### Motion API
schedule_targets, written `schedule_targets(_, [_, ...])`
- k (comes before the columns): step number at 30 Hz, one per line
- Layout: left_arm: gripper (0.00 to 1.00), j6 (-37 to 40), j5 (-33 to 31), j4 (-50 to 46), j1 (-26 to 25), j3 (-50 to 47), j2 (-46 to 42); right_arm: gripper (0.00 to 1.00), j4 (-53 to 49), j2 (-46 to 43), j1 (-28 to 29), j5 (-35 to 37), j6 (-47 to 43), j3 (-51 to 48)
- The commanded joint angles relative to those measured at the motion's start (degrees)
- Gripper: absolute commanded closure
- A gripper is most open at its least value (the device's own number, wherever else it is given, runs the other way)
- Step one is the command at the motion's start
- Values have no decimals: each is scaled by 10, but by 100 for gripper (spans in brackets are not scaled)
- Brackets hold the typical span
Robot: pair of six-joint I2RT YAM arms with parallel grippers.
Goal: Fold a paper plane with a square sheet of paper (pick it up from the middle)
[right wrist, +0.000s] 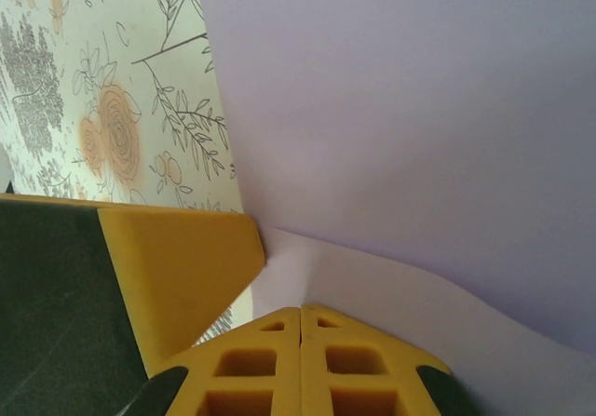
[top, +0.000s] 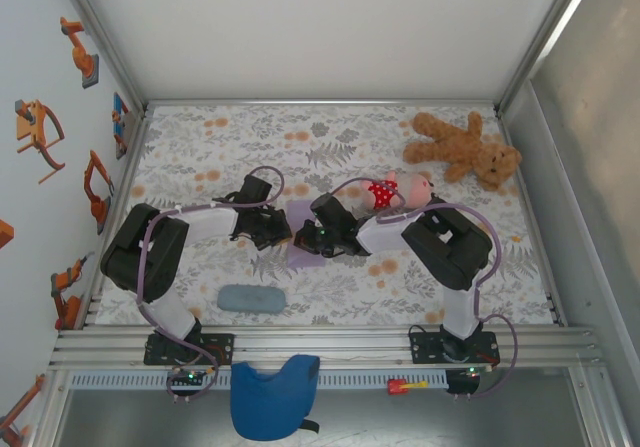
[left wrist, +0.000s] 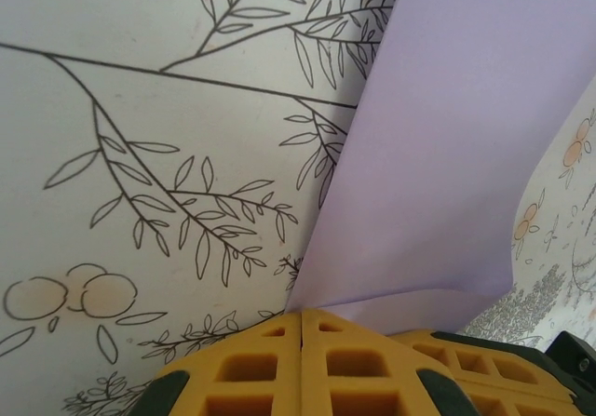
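The square sheet of paper (top: 303, 258) was pinched at its left edge by the left gripper's (left wrist: 303, 315) closed fingers. Another edge was clamped between the shut fingers of the right gripper (right wrist: 301, 312).

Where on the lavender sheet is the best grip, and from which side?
The curled-up edge of the square sheet of paper, pinched from the side, low along the table: elsewhere it lies flat and thin. The left gripper and right gripper sit shut there.
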Motion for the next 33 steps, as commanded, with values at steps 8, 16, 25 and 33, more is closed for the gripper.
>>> schedule_targets(8, [100, 11, -29, -39, -5, 6, 21, 100, -50, -42, -19, 19, -67, 3])
schedule_targets(16, [100, 12, -26, -40, -4, 11, 21, 100, -55, -21, -25, 42, -63, -13])
schedule_targets(25, [100, 20, -19, -50, -4, 31, 2, 100, -42, -2, -26, 65, -38, -64])
schedule_targets(33, [92, -5, -11, -43, -25, 8, -90, 100, -39, 2, -26, 71, -27, -86])
